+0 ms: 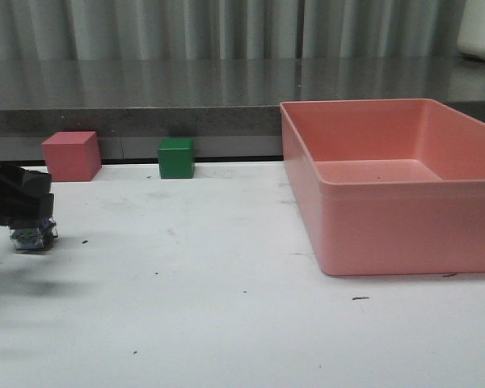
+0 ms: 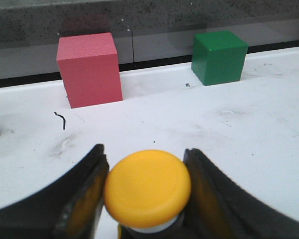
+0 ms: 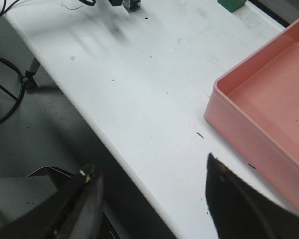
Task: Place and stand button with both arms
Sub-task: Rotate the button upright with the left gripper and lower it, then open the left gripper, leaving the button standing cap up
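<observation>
With the left hand [image 2: 147, 199] clenched on the button [image 2: 147, 188] just above the desk [image 1: 226, 307], lower it upright (right hand [image 3: 149, 199] released, idle) before letting go.

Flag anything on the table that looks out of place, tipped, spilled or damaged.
Nothing stands out. The pink cube and green cube sit upright at the back edge, the pink bin sits flat and empty, and the left gripper holds the button. Only small dark specks and scuffs mark the table.
</observation>
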`<state>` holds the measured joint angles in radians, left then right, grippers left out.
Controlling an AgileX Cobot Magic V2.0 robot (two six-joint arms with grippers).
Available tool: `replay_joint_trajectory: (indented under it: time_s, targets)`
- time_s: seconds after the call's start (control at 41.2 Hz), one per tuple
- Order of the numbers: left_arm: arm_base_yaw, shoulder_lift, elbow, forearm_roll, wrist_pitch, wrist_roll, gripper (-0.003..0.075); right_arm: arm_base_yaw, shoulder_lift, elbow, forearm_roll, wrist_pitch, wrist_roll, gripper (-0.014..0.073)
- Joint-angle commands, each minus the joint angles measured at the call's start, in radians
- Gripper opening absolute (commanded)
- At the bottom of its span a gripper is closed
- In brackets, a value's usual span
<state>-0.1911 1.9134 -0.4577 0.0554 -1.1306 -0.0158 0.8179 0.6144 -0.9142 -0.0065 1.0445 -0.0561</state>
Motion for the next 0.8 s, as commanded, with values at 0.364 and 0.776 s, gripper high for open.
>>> replay_joint_trajectory:
  time_s: [0.364, 0.776]
  targets:
    - [0.004, -0.042, 0.004, -0.011, -0.236, -0.001, 0.0479, -0.005, 0.002, -0.026, -0.001, -0.058, -0.007, 0.0471]
    - [0.002, -0.257, 0.084, -0.011, -0.081, -0.001, 0.0495, -0.005, 0.002, -0.026, -0.001, -0.058, -0.007, 0.0471]
